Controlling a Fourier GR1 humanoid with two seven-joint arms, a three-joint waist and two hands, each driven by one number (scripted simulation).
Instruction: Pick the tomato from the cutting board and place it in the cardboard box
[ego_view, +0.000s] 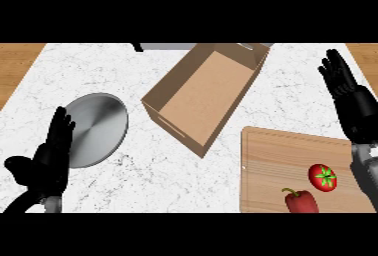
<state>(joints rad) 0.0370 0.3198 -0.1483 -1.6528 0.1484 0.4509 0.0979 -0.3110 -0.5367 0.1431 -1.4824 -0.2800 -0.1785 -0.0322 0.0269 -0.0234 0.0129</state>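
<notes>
A red tomato (322, 177) with a green star-shaped stem lies on the wooden cutting board (280, 160) at the lower right. An open cardboard box (203, 95) lies tilted at the middle of the white counter, nothing inside it. My right hand (347, 92) stands open at the right edge, fingers straight and pointing up, above and beyond the tomato, apart from it. Open too, my left hand (46, 155) sits at the lower left, fingers up, far from the board.
A red bell pepper (301, 201) lies on the board just below and left of the tomato. A grey round plate (96, 129) sits beside my left hand. A grey object (166, 46) shows at the counter's far edge.
</notes>
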